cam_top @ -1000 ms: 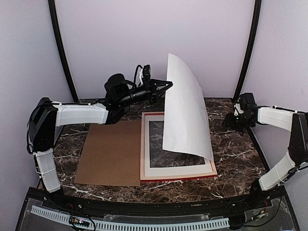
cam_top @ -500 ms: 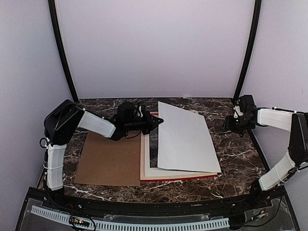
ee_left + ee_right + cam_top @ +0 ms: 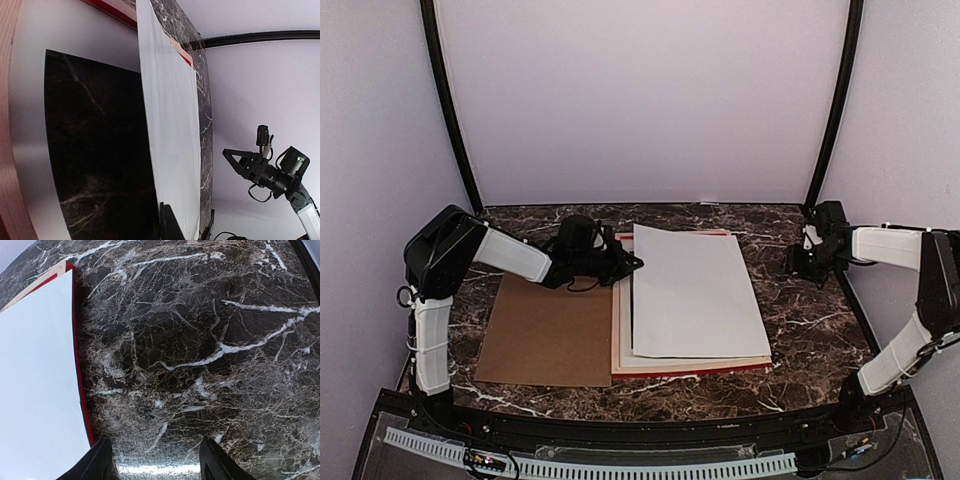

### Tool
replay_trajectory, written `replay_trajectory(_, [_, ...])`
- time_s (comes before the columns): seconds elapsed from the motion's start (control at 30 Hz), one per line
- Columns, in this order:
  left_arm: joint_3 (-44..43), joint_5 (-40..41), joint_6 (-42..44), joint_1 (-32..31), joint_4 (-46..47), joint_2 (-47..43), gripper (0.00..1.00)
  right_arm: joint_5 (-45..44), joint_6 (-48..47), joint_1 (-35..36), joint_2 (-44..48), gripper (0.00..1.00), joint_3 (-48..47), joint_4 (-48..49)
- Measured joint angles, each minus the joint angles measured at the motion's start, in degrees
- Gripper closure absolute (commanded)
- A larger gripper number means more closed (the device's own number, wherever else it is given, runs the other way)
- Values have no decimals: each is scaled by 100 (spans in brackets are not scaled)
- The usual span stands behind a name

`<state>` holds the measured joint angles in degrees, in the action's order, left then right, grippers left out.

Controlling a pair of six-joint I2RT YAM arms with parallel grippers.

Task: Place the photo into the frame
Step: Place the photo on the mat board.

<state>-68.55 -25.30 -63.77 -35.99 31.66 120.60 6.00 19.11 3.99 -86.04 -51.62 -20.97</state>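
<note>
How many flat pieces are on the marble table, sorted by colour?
White: 2 (photo with its blank back up, mat board)
Brown: 1 (backing board)
Red: 1 (frame, pale wood on the side facing up)
Total: 4

1. You are looking into a robot test booth, a lab rig rather than a home or a shop.
2. Plain pale lilac panels [image 3: 640, 100] close you in at 9, 12 and 3 o'clock.
3. Curved black poles [image 3: 450, 110] rise at 10 and 2 o'clock.
4. Your dark marble-patterned table [image 3: 800, 330] carries two white-and-black arms [image 3: 510, 255] bolted at its near edge, with a slotted cable duct [image 3: 620, 468] at 6 o'clock.
</note>
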Motion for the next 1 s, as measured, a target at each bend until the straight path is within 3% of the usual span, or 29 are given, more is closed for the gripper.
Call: replay_trajectory(1.0, [37,492,984,166,-986,-258,100,177,-105,7,-138,32,66,157])
